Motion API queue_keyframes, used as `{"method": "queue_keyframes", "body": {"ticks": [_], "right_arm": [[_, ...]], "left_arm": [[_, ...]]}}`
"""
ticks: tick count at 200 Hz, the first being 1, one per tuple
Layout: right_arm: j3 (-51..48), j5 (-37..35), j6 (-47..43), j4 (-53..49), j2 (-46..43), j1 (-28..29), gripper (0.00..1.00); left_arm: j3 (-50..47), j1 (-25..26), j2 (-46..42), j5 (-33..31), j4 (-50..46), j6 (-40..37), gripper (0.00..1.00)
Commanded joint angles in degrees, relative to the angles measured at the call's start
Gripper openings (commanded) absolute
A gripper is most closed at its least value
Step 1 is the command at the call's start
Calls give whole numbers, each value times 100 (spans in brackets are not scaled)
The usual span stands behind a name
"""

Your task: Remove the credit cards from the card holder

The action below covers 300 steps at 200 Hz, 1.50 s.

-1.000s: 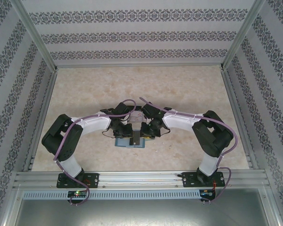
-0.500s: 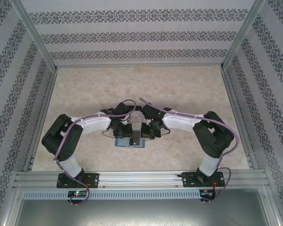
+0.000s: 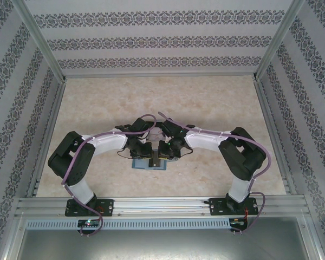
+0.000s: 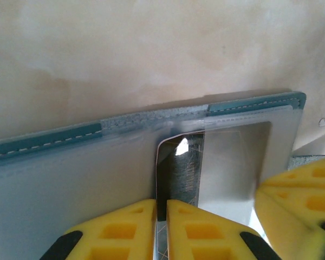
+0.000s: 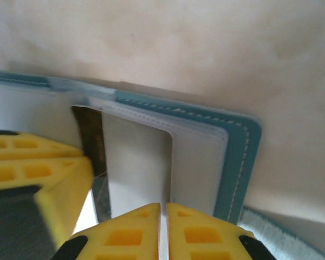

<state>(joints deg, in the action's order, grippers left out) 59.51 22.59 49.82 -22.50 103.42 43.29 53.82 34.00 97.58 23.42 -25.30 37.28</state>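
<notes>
1. The beige marbled table [image 3: 206,108] spreads ahead of both my grippers.
2. The teal card holder [image 4: 59,184] lies open on it under my fingertips, its stitched edge just beyond them.
3. My left gripper [image 4: 161,208] has its yellow fingers nearly together at the holder's near side; I cannot tell what they pinch.
4. My right gripper [image 5: 163,211], just beside the left one, is likewise closed to a sliver.
5. A black credit card [image 4: 179,173] sits in the middle pocket, directly ahead of my left fingertips.

Walls [image 3: 162,40] are all striped wallpaper with dark floral bands, the tabletop [image 3: 162,97] is beige marble-look, aluminium frame rails [image 3: 162,205] run along the near edge, lighting is even.
</notes>
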Motion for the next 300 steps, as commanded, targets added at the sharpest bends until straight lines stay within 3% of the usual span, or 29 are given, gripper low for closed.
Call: {"method": "queue_keyframes", "body": {"ticks": [1, 59, 85, 106, 300], "right_arm": [[-89, -25, 50, -62, 241, 19, 14], [-163, -255, -75, -312, 277, -12, 15], [-151, -235, -83, -296, 295, -13, 15], [-140, -213, -94, -303, 302, -8, 15], [-209, -132, -60, -184, 361, -12, 14]], "left_arm": [[-25, -60, -27, -316, -392, -54, 15], [-73, -69, -222, -299, -207, 1, 16], [-242, -81, -368, -84, 207, 161, 26], [-373, -128, -367, 112, 454, 288, 28], [-1068, -270, -216, 1408, 2250, 956, 25]]}}
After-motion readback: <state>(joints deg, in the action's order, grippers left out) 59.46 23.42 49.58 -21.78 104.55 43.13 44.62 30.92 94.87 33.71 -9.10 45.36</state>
